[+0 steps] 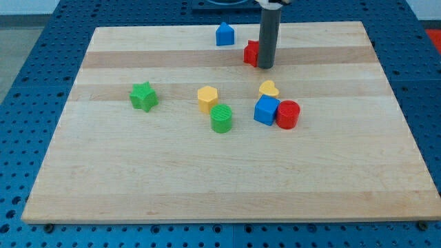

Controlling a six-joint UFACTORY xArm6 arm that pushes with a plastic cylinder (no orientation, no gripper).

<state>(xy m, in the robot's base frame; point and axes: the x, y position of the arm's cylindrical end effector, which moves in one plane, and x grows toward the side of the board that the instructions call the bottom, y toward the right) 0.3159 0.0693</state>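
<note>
My tip (pixel 266 67) sits near the view's top of the wooden board (pixel 138 179), right against a red block (pixel 251 52) that is partly hidden behind the rod, and a blue house-shaped block (pixel 224 34) stands a little to the view's left of it. Lower down, a yellow heart (pixel 269 89), a blue cube (pixel 266 110) and a red cylinder (pixel 288 114) huddle close together. A yellow block (pixel 207 98) and a green cylinder (pixel 221 118) sit just to their left, and a green star (pixel 144 96) is off alone on the view's left.
</note>
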